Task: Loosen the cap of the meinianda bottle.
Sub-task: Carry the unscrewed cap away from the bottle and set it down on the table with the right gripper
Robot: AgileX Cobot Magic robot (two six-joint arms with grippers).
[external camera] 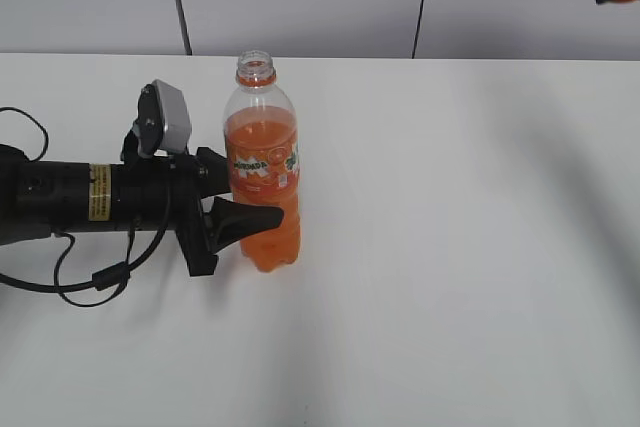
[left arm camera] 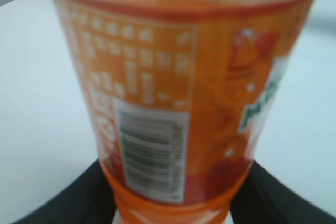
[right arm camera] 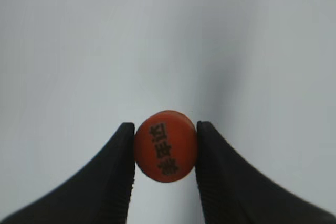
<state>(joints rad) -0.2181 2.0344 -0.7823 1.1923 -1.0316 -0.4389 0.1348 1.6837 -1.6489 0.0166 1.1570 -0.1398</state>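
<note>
Now | left gripper (external camera: pixel 250 209): jaws clamped around the meinianda bottle (external camera: pixel 264 187) at its label, apparently to steady it upright on the table (external camera: pixel 470 247) | bottle neck open, orange ring showing | right gripper (right arm camera: pixel 165 161): jaws pinching the cap (right arm camera: pixel 165 153), off the bottle and held well apart, top right.

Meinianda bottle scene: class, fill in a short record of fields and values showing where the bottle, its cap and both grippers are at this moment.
bottle: meinianda bottle upright on white table, neck open, no cap on it
cap: cap off the bottle, pinched between the right gripper fingers
left gripper: left gripper clamped around the bottle's lower body
right gripper position: at the top right edge of the exterior view, away from the bottle
</note>
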